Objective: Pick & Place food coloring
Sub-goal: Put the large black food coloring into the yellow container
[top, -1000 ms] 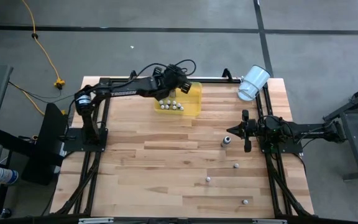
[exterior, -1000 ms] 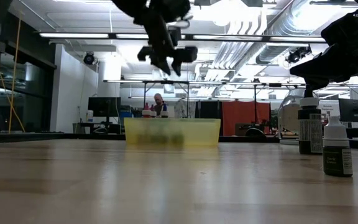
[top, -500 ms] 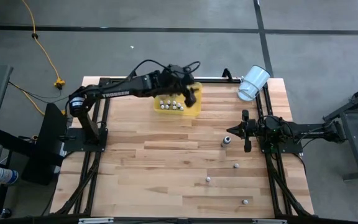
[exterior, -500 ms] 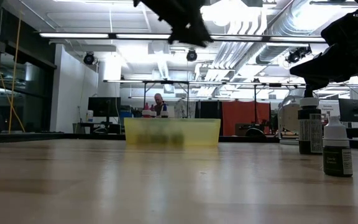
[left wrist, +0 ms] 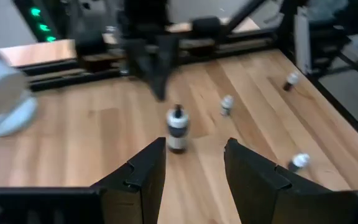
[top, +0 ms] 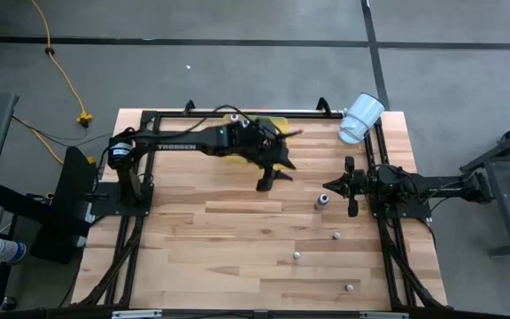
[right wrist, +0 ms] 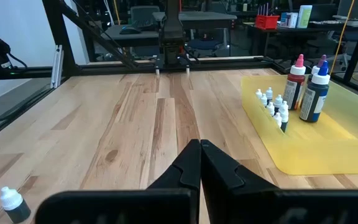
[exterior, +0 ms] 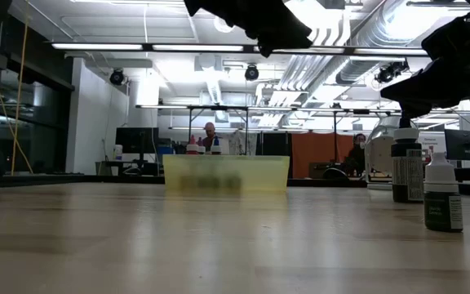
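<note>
A butcher-block table (top: 237, 230) stands on a grey workshop floor, with an open-plan lab of desks, monitors and ceiling lights visible behind it in the low view; a translucent yellow tray (right wrist: 328, 146) sits near the table's far edge, holding a row of tiny white-capped food coloring bottles (right wrist: 272, 102) and three taller ones with red, pink and dark blue bodies (right wrist: 308, 87); a white plastic cup (top: 361, 118) lies tipped at the far right corner; the left gripper (top: 271, 175) reaches out over the bare wood just past the tray, its fingers (left wrist: 138, 177) parted with nothing between them, pointed toward a dark-bodied dropper bottle (top: 322, 200) that stands upright mid-table; three smaller bottles (top: 336, 236) stand scattered well apart on the near right part of the table, one (top: 297, 256) nearer the centre and one (top: 350, 287) close to the front edge; the right gripper (top: 351, 186) waits at the right side of the table, just beside the dark bottle, its fingers pressed together and holding nothing; two people are seen far off in the room behind the tray.
</note>
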You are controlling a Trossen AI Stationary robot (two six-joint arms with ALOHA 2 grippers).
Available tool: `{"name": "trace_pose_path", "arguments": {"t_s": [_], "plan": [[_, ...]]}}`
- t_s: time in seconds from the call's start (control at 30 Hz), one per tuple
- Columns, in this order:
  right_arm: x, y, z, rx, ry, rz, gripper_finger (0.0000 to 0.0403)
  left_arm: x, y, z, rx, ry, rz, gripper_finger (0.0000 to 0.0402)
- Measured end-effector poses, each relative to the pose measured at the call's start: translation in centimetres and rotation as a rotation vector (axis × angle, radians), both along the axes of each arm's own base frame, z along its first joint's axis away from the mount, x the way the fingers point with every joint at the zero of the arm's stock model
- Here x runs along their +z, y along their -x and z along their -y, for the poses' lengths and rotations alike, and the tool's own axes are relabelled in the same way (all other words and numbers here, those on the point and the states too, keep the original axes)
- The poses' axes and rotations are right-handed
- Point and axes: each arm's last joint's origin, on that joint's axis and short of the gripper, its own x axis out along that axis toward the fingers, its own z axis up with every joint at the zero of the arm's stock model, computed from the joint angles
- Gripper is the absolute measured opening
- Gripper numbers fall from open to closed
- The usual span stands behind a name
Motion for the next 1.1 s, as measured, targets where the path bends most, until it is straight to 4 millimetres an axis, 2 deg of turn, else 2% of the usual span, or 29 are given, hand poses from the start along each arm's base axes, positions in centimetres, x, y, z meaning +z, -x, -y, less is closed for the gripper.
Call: {"name": "trace_pose_path", "arguments": {"t_s": [0.2, 0.37, 0.5, 0.63, 0.77, 0.87, 1.1], "plan": [[0.0, 0.0, 0.0, 0.000, 0.000, 0.000, 0.0000, -3.1, -0.4, 2.5, -0.069, 0.000, 0.049, 0.0154], [0.0, 0.0, 0.0, 0.000, 0.000, -0.001, 0.0000, -5.3, -0.5, 3.6, -0.061, -0.029, 0.226, 0.0154], [0.0, 0.0, 0.0, 0.000, 0.000, -0.001, 0.0000, -7.1, 0.0, 4.0, -0.016, -0.052, 0.300, 0.0154], [0.0, 0.0, 0.0, 0.000, 0.000, -0.001, 0.0000, -8.6, 0.7, 4.0, 0.054, 0.008, 0.349, 0.0154], [0.0, 0.0, 0.0, 0.001, 0.000, 0.000, 0.0000, -10.6, 0.4, 4.1, 0.088, 0.018, 0.356, 0.0154], [0.0, 0.0, 0.0, 0.000, 0.000, -0.001, 0.0000, -11.0, -0.2, 4.1, 0.090, 0.040, 0.386, 0.0154], [0.0, 0.0, 0.0, 0.000, 0.000, -0.001, 0.0000, -14.4, -1.0, 4.2, 0.134, 0.067, 0.315, 0.0154]]}}
